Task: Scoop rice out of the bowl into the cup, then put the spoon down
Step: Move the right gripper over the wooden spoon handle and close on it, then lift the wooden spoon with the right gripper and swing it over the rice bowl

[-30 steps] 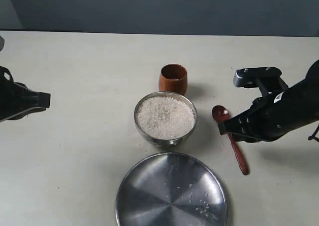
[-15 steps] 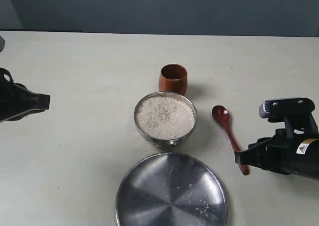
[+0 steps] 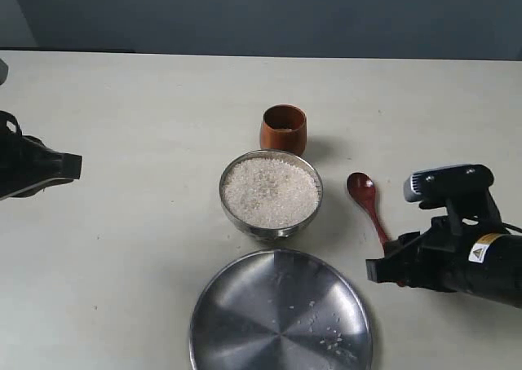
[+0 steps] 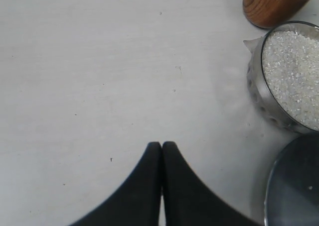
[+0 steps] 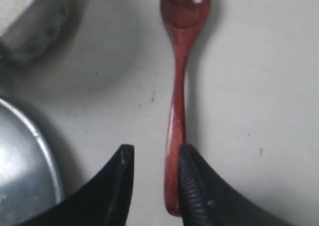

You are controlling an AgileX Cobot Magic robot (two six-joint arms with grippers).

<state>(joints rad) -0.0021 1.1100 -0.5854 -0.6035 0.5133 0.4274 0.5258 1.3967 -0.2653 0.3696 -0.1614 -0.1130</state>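
The steel bowl (image 3: 271,193) stands mid-table, heaped with white rice (image 3: 271,191). Just behind it is the reddish-brown wooden cup (image 3: 284,129). The dark wooden spoon (image 3: 369,204) lies flat on the table right of the bowl, its oval bowl pointing away from me. My right gripper (image 5: 155,154) is open over the handle end of the spoon (image 5: 177,111); the handle lies between the jaws, against one finger. In the exterior view the arm hides that handle end. My left gripper (image 4: 162,145) is shut and empty, far left of the bowl (image 4: 284,81) and cup (image 4: 274,4).
A larger flat steel plate (image 3: 281,314) with a few stray grains lies in front of the bowl, close to the right arm. The plate's rim (image 5: 30,131) shows beside the right jaws. The table's far edge meets a dark wall.
The right arm swung down from beside the spoon's bowl to its handle end, then shifted slightly left over it. The left arm and the spoon stayed put.
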